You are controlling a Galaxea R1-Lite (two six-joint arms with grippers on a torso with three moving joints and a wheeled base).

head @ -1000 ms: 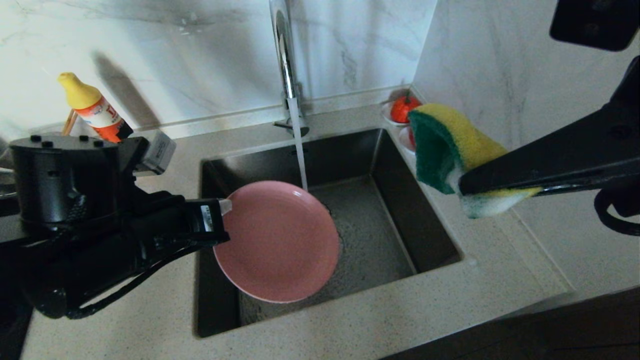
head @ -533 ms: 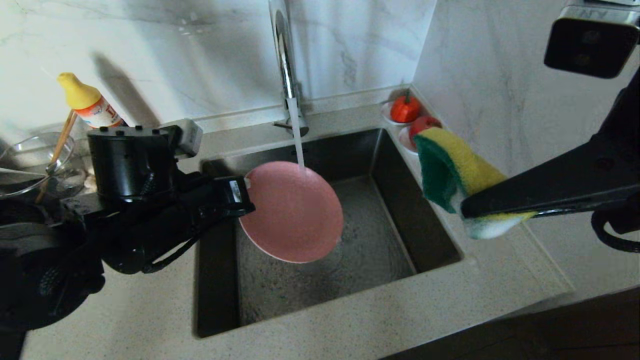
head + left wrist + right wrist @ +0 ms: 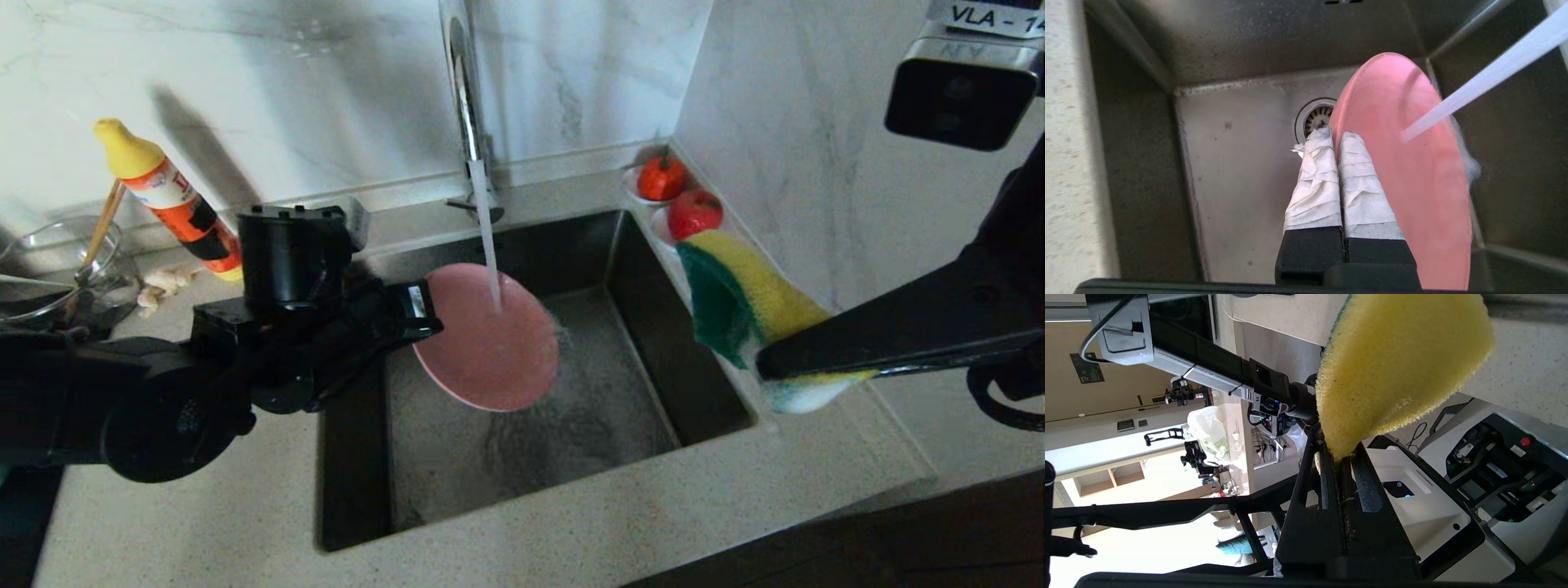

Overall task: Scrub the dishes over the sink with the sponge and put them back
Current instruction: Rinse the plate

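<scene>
Pink plate (image 3: 490, 343) in left end effector (image 3: 420, 314), under tap water (image 3: 487, 245)

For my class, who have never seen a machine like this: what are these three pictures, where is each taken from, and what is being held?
This is a two-armed robot at a kitchen sink. The wide picture looks down from its head; the other two come from cameras on each wrist.

The left tool, with taped fingers, is shut on the rim of a pink plate, tilted under water running from the tap.

The right tool is shut on a yellow and green sponge, held beside the sink, apart from the plate.

On the counter stand a bottle, a glass bowl with chopsticks in it, and red fruit on saucers.
</scene>
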